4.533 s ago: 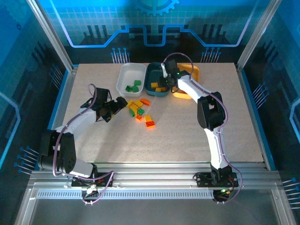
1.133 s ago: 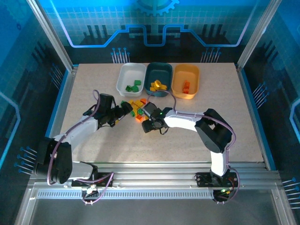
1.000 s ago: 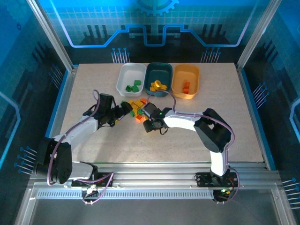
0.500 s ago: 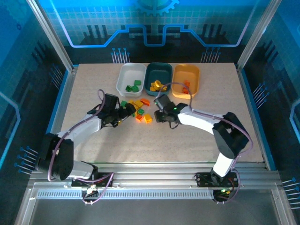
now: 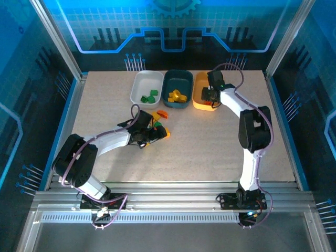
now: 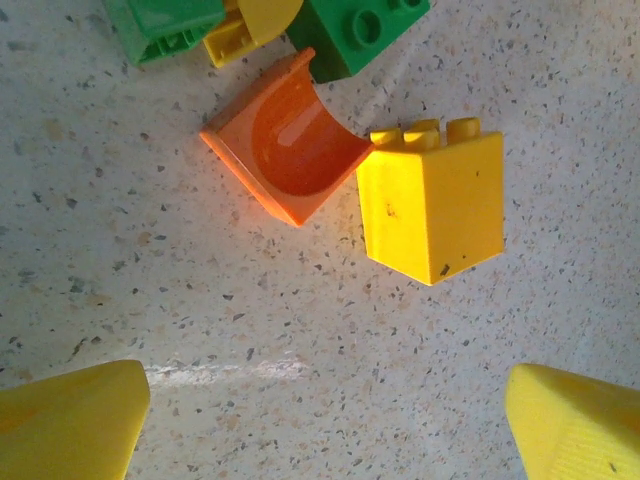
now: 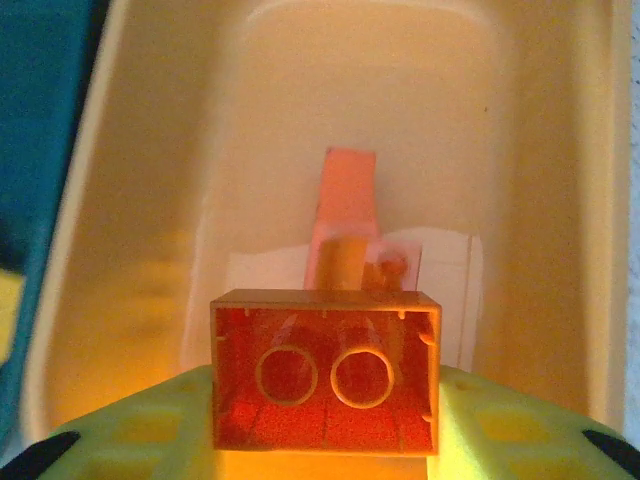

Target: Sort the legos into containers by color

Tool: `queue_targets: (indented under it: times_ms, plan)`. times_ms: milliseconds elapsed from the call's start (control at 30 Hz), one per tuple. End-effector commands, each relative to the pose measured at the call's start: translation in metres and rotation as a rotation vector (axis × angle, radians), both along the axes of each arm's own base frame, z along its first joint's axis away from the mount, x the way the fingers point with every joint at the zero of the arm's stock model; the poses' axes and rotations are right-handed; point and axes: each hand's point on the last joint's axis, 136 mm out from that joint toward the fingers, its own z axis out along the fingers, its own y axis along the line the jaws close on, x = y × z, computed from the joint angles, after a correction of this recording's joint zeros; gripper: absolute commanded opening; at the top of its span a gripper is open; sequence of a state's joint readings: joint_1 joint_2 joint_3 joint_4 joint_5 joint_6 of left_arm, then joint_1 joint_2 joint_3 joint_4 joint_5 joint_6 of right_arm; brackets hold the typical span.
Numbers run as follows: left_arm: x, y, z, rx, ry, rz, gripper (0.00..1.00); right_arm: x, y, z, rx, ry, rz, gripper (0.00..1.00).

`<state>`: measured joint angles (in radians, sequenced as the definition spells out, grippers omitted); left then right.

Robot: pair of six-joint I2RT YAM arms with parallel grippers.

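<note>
One orange-red brick [image 7: 325,385] has just left the loose pile [image 5: 156,125] — half a second ago the right gripper [image 5: 209,94] was mid-table. Now it hangs over the yellow-orange tray [image 5: 197,106], jaws pinched on the brick, whose hollow underside shows two round tubes. It looks ready to drop beside the orange pieces [image 7: 345,215] already there. The left gripper [image 6: 320,430] has slid over the pile — jaws spread wide and empty above a yellow brick [image 6: 432,205] and an orange curved piece [image 6: 288,150].

Robot lab cell: aluminium-framed enclosure [image 5: 173,197], blue printed backdrop [image 5: 173,31], speckled table [image 5: 210,152]
</note>
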<state>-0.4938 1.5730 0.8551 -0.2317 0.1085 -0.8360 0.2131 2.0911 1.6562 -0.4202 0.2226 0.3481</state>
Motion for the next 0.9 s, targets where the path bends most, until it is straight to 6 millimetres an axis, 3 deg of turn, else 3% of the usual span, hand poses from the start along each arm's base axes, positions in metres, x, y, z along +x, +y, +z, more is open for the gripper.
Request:
queue_targets:
  times_ms: [0,167,267,467,667,767,867]
  plan:
    - [0.009,-0.001,0.010,0.012,-0.023,0.003,0.93,0.008,0.003,-0.007,0.003,0.060,0.055,0.45]
    - [0.012,-0.002,0.014,0.021,-0.028,-0.004,0.94,0.023,-0.010,-0.009,-0.001,0.074,0.038,0.51]
    - [0.012,-0.002,0.012,0.025,-0.028,-0.008,0.94,0.022,-0.014,0.002,-0.004,0.053,0.034,0.53]
    - [0.011,0.000,0.007,0.036,-0.017,-0.007,0.95,0.004,-0.014,0.023,-0.001,0.001,0.034,0.53]
    - [0.011,-0.001,0.006,0.033,-0.016,-0.008,0.95,-0.006,-0.014,0.017,-0.014,0.021,0.032,0.67]
    - [0.011,0.000,0.004,0.046,-0.015,-0.010,0.96,-0.009,-0.015,0.034,-0.011,-0.012,0.028,0.71]
    - [0.014,0.003,0.002,0.077,-0.009,-0.013,0.96,-0.022,-0.013,0.064,0.001,-0.073,0.024,0.71]
